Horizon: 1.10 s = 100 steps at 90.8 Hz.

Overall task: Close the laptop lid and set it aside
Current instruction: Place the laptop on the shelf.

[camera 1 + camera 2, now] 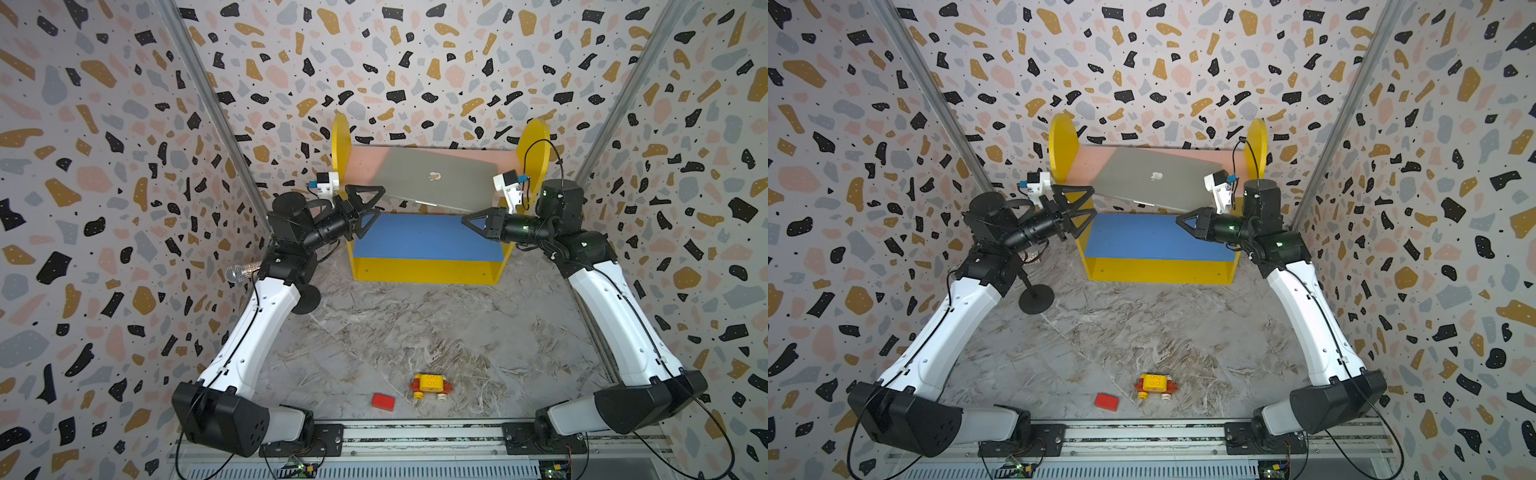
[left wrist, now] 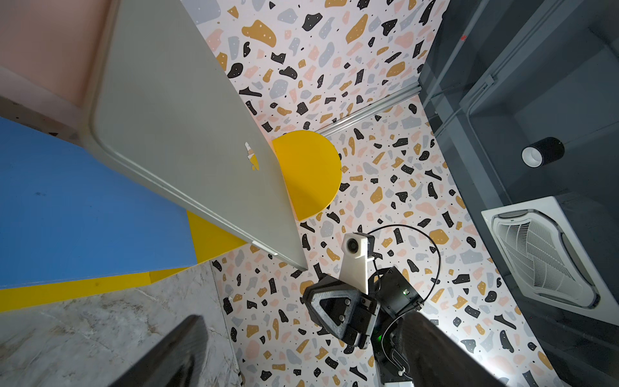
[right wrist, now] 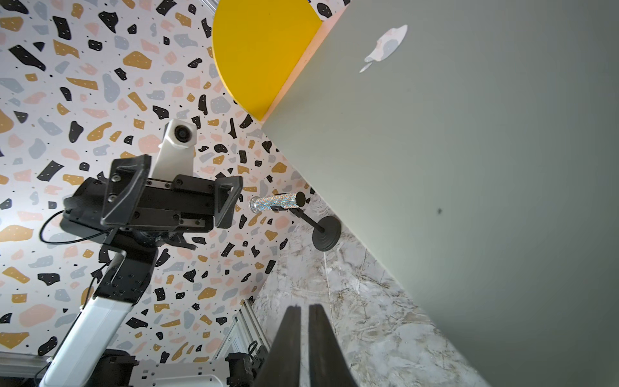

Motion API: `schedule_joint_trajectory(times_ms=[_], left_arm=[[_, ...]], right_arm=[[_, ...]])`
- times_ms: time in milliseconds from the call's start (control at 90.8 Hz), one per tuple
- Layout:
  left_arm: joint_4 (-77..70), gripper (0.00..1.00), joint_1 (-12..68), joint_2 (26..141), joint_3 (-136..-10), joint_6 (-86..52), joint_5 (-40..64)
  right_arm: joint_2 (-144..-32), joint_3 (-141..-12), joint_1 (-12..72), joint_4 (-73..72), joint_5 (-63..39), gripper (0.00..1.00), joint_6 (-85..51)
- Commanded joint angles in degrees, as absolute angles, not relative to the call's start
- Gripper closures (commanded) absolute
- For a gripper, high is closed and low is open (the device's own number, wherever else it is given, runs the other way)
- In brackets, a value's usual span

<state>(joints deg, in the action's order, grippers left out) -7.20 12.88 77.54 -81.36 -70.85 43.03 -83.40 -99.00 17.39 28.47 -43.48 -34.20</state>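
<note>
Right gripper (image 1: pixel 465 220) (closed, empty) beside laptop (image 1: pixel 432 183).

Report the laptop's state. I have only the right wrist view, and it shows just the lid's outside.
Observer: The laptop looks fully closed. The left wrist view shows its front edge as one thin seam.
Operator: Give me where it sits.
Observer: It lies askew on the pink upper shelf, with its near corner overhanging the blue lower step.
Operator: List what lies on the table in front.
Observer: A yellow toy car and a red block lie apart on the marble tabletop, near the front rail and clear of both arms.
</note>
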Motion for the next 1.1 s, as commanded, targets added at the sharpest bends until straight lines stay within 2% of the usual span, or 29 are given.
schedule_joint_trajectory(times_ms=[0, 308, 1090], left_arm=[[-8.71, 0.06, 13.1, 77.74, -81.49, -69.0, 44.2], [-7.82, 0.06, 13.1, 77.96, -82.02, -68.63, 44.63], [-6.33, 0.06, 13.1, 77.34, -82.84, -67.87, 44.99]], right_arm=[[-83.79, -103.55, 17.58, 29.95, -42.14, 0.88, -31.04], [-90.19, -110.96, 17.62, 35.33, -39.05, 0.89, -27.99], [-96.53, -119.52, 16.81, 39.64, -33.4, 0.9, -22.83]])
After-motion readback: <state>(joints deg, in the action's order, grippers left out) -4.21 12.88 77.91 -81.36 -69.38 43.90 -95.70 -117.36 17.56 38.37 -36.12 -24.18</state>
